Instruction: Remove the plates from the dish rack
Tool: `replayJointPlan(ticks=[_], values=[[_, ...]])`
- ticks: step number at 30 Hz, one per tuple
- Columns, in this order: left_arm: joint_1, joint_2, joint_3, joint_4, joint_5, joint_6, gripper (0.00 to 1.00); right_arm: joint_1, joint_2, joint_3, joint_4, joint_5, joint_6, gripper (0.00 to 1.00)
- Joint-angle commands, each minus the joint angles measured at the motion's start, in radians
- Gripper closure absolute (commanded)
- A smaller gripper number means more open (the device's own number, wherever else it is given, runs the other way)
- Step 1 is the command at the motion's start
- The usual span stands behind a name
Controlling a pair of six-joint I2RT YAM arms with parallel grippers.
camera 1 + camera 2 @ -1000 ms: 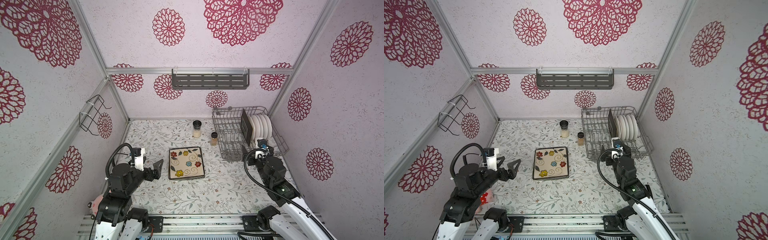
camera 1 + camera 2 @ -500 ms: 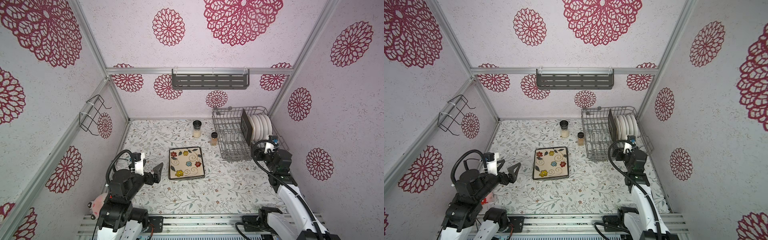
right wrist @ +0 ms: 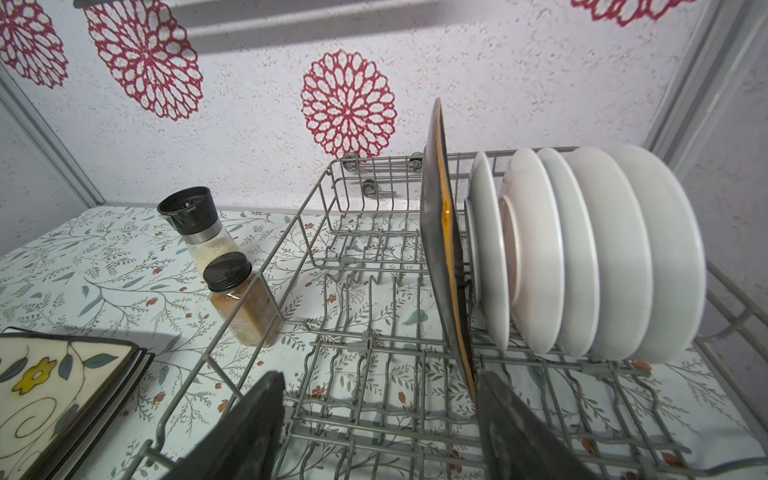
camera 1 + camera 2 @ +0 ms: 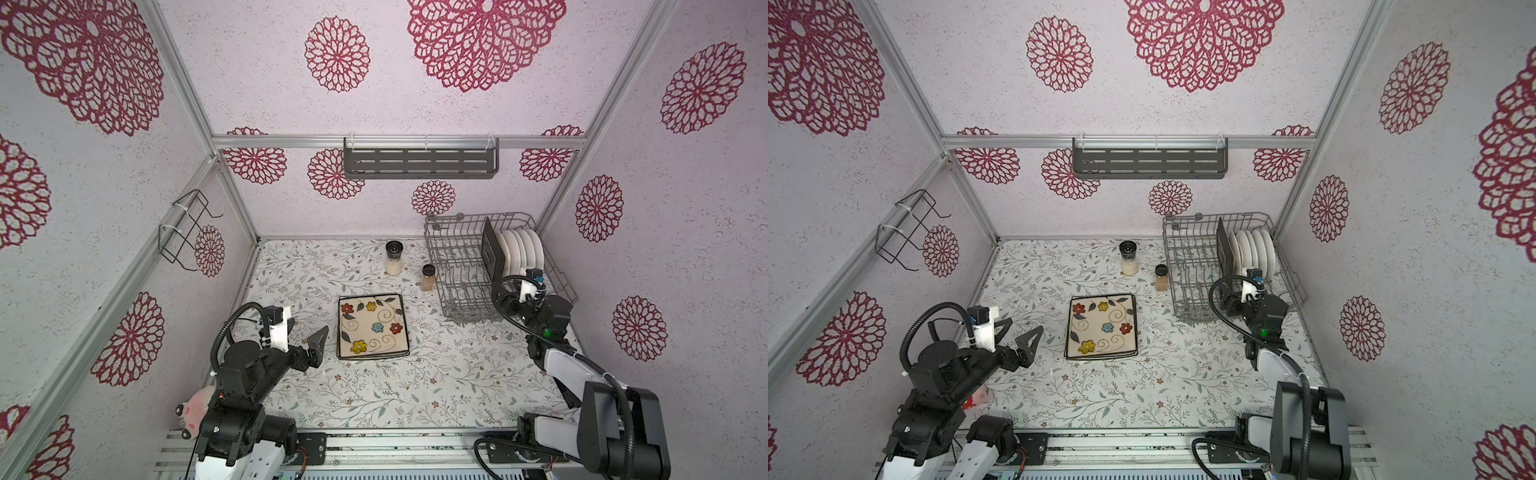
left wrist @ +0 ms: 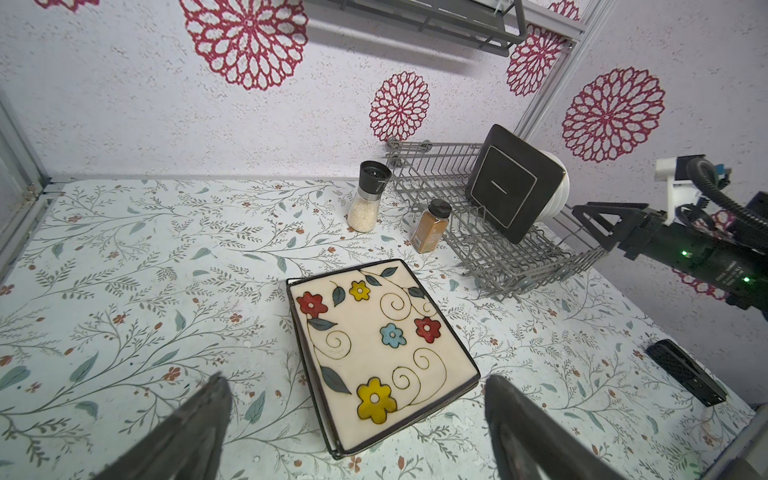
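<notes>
The left arm (image 4: 249,365) sits folded low near its base, forearm angled toward the middle of the counter; the left gripper (image 5: 355,377) points forward and slightly down, its fingers (image 5: 199,419) spread wide; the right arm (image 4: 557,361) stretches far forward, elbow raised high, wrist roughly level; the right gripper (image 3: 379,376) holds its fingers (image 3: 511,428) apart, clamping nothing.
</notes>
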Motion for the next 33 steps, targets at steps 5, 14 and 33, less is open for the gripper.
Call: replayJointPlan(ticks=[5, 14, 33], values=[[-0.003, 0.016, -0.013, 0.036, 0.024, 0.03, 0.03, -0.007, 0.139, 0.083, 0.179, -0.074, -0.028, 0.29], [-0.003, 0.058, -0.007, 0.034, 0.022, 0.035, 0.03, -0.008, 0.307, 0.157, 0.29, -0.062, -0.008, 0.33], [0.0, 0.135, -0.005, 0.039, 0.006, 0.041, 0.03, -0.003, 0.495, 0.241, 0.464, -0.08, 0.022, 0.54]])
